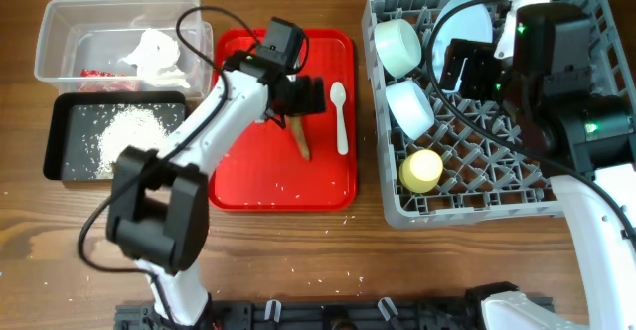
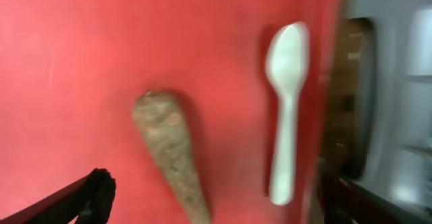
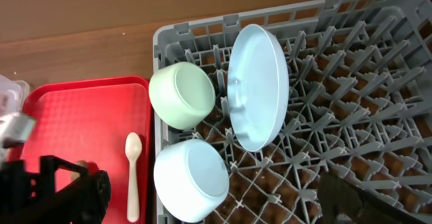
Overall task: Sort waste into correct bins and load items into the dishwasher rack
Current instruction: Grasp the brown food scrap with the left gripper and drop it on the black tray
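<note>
Red serving tray (image 1: 248,176) is seen bearing the brown stick (image 2: 172,150), at 8 o'clock of the white spoon (image 2: 287,109) and apart from it. The left gripper (image 2: 216,187) is held above both, fingers spread wide. At 3 o'clock of the tray, over the grey rack (image 1: 467,214), the right gripper (image 3: 216,191) is likewise held parted.

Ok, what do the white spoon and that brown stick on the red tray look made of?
White spoon: probably plastic, smooth and slightly glossy, one thin moulded piece. Brown stick: matte, grainy, tapered surface, maybe baked food or a foam prop; the blurred view leaves it open.
</note>
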`<state>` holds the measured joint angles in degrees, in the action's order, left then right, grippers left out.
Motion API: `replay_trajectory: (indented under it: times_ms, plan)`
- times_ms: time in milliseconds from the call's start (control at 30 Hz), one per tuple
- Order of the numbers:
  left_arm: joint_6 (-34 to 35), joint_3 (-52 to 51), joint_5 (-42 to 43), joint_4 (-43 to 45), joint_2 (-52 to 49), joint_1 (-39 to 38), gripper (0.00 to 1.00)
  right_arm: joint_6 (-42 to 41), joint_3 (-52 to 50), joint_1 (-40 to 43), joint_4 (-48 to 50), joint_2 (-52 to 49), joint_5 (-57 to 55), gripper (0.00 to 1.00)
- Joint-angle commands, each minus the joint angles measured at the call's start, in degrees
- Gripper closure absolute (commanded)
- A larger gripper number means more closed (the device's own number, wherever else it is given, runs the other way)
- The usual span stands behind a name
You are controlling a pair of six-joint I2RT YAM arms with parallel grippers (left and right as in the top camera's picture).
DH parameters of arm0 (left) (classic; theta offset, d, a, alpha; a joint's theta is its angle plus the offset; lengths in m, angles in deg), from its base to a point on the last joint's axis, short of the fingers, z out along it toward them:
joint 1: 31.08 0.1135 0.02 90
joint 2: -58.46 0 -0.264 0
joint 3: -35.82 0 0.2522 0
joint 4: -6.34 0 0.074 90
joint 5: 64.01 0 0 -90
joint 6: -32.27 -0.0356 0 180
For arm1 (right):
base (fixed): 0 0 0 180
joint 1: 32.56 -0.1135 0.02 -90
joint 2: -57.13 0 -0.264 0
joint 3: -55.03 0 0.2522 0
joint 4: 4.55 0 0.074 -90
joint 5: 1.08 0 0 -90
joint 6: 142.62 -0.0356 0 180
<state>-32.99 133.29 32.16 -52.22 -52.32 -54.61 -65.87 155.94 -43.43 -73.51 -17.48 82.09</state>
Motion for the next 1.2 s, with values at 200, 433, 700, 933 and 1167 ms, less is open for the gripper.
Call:
replay_trajectory:
  times_ms: [200, 433, 700, 933, 1167]
  plan:
    - [12.17, 0.94, -12.83, 1.7, -10.86, -5.88, 0.53, -0.42, -0.28, -0.02, -0.39, -0.46, 0.96, 0.01]
    - [12.13, 1.2, -13.35, 0.66, -8.59, -4.59, 0.91, -0.42, -0.26, -0.02, 0.2, -1.68, 2.89, 0.0]
    - [12.15, 1.92, -13.38, -15.34, 16.11, 20.15, 0.94, 3.15, -0.28, -0.04, 4.9, -5.29, 25.03, 0.0]
    - [25.62, -9.14, -14.4, -8.7, 14.21, 41.2, 0.92, 3.65, -0.28, -7.48, 10.12, -13.4, 31.32, 0.0]
    - [25.9, -29.92, -14.45, 19.39, 13.9, 42.93, 0.73, 5.7, -0.35, -16.76, 13.22, -15.08, 25.86, 0.0]
